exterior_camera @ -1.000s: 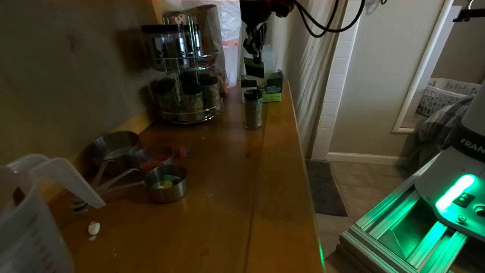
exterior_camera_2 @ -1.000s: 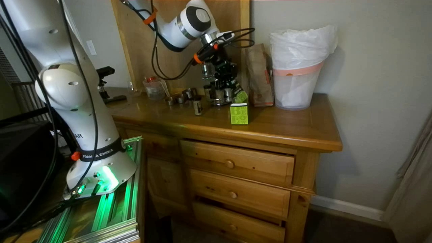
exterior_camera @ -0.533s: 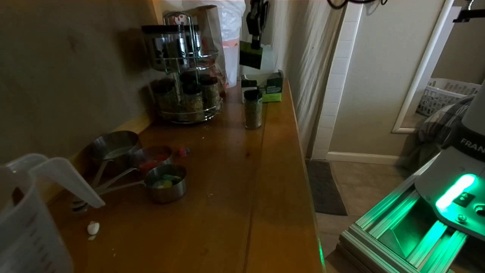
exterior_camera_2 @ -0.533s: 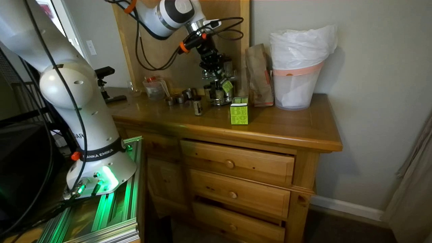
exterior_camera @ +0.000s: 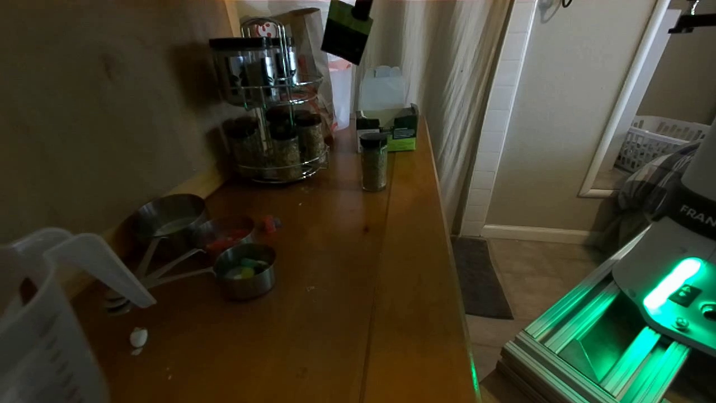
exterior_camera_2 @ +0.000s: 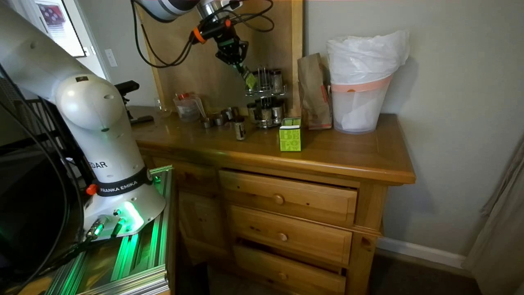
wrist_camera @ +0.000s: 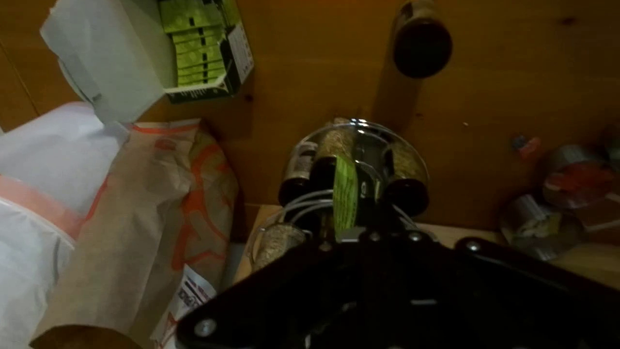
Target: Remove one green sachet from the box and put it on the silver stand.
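My gripper [exterior_camera_2: 241,69] is shut on one green sachet [exterior_camera_2: 250,81], which hangs tilted from the fingertips in the air. The sachet also shows in an exterior view [exterior_camera: 347,34] and edge-on in the wrist view [wrist_camera: 345,198]. The silver stand [exterior_camera_2: 266,94] is a two-tier wire rack with jars on both tiers. In the wrist view its rim [wrist_camera: 361,122] lies below and beyond the sachet. The sachet is apart from the stand in an exterior view, up and right of its upper tier. The open green box [exterior_camera_2: 290,139] stands on the counter, with several sachets inside in the wrist view [wrist_camera: 201,58].
A single spice jar [exterior_camera: 373,165] stands in front of the stand. Metal measuring cups [exterior_camera: 246,271] and a plastic jug [exterior_camera: 50,324] are along the wall side. A paper bag [exterior_camera_2: 314,92] and a white-lined bin [exterior_camera_2: 362,82] stand beside the stand.
My gripper has risen with the sachet and moved away from above the box to the stand's side. The sachet has tilted. The box and the stand have not moved.
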{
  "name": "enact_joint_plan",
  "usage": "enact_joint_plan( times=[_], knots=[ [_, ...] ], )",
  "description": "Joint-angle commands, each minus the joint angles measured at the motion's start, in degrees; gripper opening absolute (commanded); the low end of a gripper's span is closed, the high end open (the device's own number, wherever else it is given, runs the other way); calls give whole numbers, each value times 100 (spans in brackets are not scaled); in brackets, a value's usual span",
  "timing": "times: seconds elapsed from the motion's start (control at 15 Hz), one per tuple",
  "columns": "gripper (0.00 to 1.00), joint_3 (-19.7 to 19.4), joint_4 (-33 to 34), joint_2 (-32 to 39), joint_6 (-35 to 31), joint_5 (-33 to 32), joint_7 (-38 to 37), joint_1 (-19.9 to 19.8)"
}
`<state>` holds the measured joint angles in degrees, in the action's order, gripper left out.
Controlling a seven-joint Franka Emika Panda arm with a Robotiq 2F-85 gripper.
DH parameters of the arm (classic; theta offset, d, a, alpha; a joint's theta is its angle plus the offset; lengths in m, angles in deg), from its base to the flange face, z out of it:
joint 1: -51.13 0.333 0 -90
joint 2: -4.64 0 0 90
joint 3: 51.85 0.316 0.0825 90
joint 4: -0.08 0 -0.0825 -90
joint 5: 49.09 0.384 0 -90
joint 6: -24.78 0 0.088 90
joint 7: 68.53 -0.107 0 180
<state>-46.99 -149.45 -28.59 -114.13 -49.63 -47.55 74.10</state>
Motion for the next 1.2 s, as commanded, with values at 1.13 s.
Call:
enact_joint_plan(
  times=[1.13],
  knots=[
    [0,437,1774,1663,1136,852,444,-43]
  ],
)
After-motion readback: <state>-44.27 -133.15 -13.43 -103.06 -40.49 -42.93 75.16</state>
